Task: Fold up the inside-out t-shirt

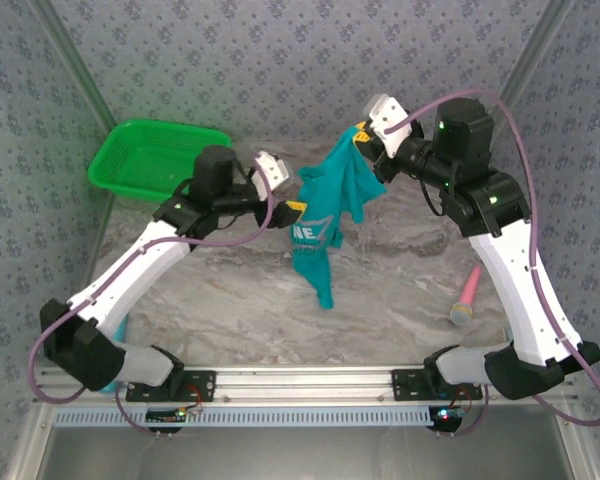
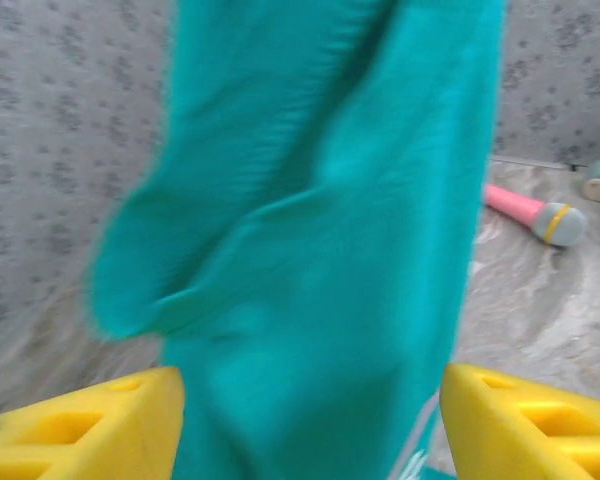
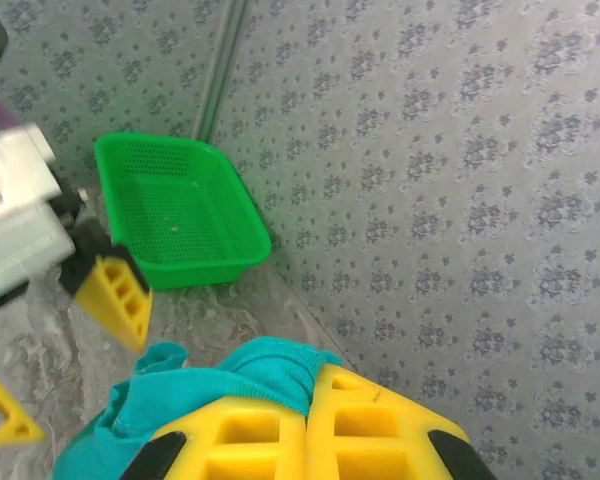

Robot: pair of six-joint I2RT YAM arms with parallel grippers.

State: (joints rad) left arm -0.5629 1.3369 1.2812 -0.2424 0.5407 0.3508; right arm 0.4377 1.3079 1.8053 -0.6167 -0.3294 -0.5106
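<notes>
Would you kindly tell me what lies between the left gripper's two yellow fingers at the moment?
The teal t-shirt hangs between the open left gripper's fingers, seen in the left wrist view; the right gripper holds it up.

Surface (image 1: 380,290) in front of me: grey marbled top, flat, walled by patterned panels on the left, right and far sides. Directly on it:
- green mesh basket (image 1: 150,160), far left corner, upright, against the far wall.
- pink toy microphone (image 1: 467,298), near right, lying on its side, grey-blue head with a yellow band pointing to the near side.

The two are well apart. T-shirt (image 1: 325,215) hangs over the middle; can't tell if its lower tip touches the surface.
</notes>
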